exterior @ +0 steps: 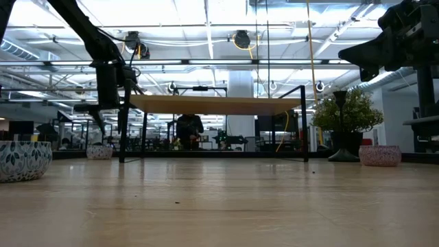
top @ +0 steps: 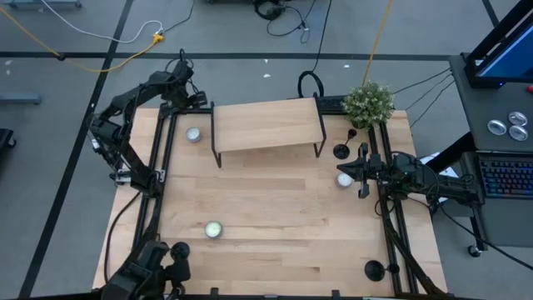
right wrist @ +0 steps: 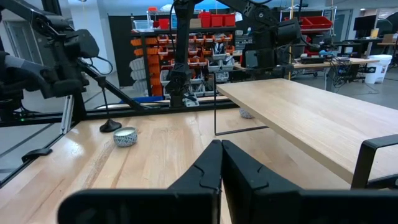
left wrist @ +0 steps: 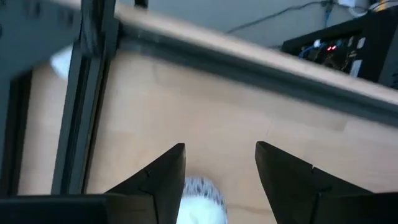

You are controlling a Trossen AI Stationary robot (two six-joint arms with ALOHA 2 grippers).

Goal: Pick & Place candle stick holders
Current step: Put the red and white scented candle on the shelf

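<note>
A light wooden counter (top: 275, 217) carries a low wooden shelf (top: 266, 125) on thin black legs near its far edge. A small potted plant (top: 368, 103) stands at the far right corner. Three silver-white tealights sit apart: one (top: 193, 134) beside the shelf's left end, one (top: 213, 229) toward the near left, one (top: 344, 179) on the right. Off the right side, a keyboard (top: 505, 177) lies on a dark desk. Yellow cable (top: 100, 60) trails across the grey floor.

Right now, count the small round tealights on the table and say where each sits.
3. One tealight sits just left of the raised shelf; one lies lower left in the high view; one lies toward the right edge. None hide beneath the shelf.
</note>
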